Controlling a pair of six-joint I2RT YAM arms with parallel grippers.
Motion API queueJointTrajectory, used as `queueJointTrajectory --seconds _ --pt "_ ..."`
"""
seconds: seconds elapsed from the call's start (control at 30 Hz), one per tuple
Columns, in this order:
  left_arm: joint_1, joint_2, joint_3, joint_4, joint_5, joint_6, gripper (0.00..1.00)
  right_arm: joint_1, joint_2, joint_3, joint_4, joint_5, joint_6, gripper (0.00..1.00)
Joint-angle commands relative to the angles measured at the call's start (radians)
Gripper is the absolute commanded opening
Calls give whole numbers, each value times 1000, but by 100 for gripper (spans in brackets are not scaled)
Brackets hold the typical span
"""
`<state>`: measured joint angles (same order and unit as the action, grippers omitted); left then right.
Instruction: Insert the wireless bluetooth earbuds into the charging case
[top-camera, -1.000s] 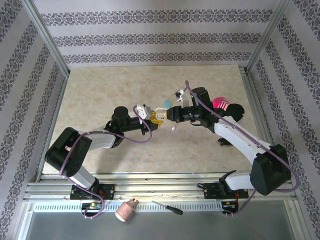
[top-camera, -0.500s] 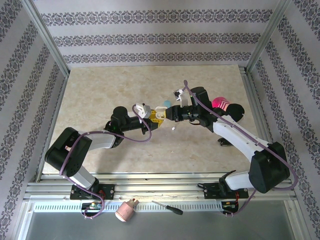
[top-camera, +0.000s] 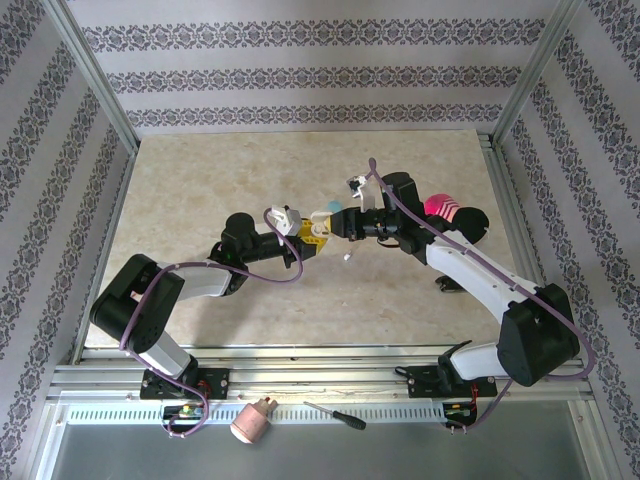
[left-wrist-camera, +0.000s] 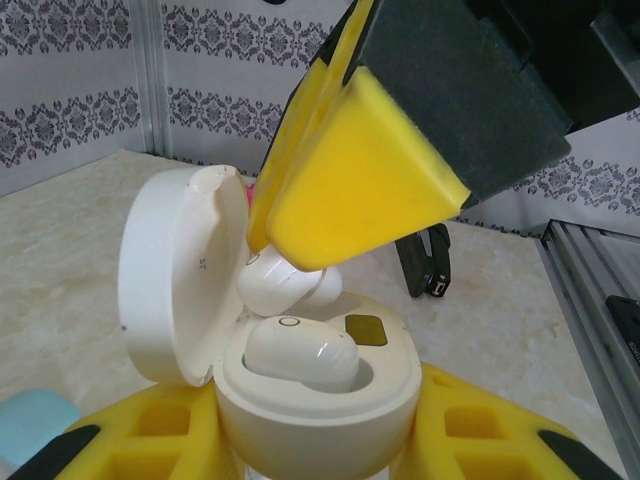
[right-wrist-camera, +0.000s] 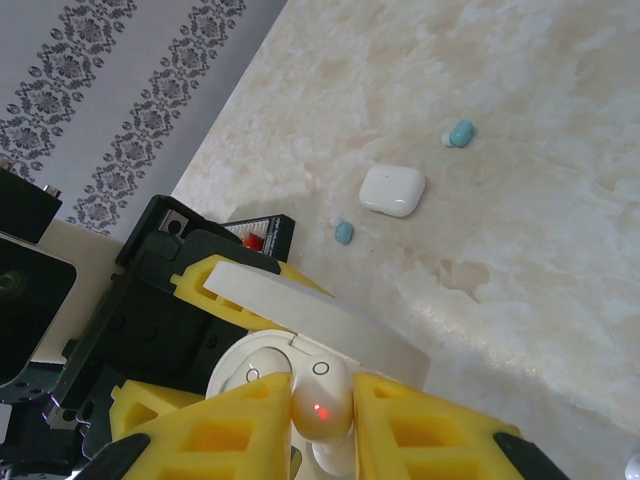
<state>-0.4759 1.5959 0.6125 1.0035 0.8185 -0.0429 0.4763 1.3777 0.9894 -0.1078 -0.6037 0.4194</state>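
Top external: scene almost unchanged from second ago; right gripper (top-camera: 337, 226) pinches glossy white earbud (right-wrist-camera: 320, 405) at mouth of open round white charging case (left-wrist-camera: 320, 405); left gripper (top-camera: 313, 233) clamps case, second white earbud (left-wrist-camera: 300, 355) seated inside.

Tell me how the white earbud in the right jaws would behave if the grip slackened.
Probably slippery: the white earbud is glossy and rounded, pinched between yellow pads. Likely very light, being tiny beside the open case. Dropped, it might roll off, since no flat face shows.
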Motion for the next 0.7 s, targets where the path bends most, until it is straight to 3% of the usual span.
queueJointTrajectory --seconds 0.0,0.67 --pt "5 3 29 83 16 -27 23 13 5 -25 42 -17 6 21" --pt "25 7 27 121 -9 -57 23 -2 -58 -65 32 -13 -4 21"
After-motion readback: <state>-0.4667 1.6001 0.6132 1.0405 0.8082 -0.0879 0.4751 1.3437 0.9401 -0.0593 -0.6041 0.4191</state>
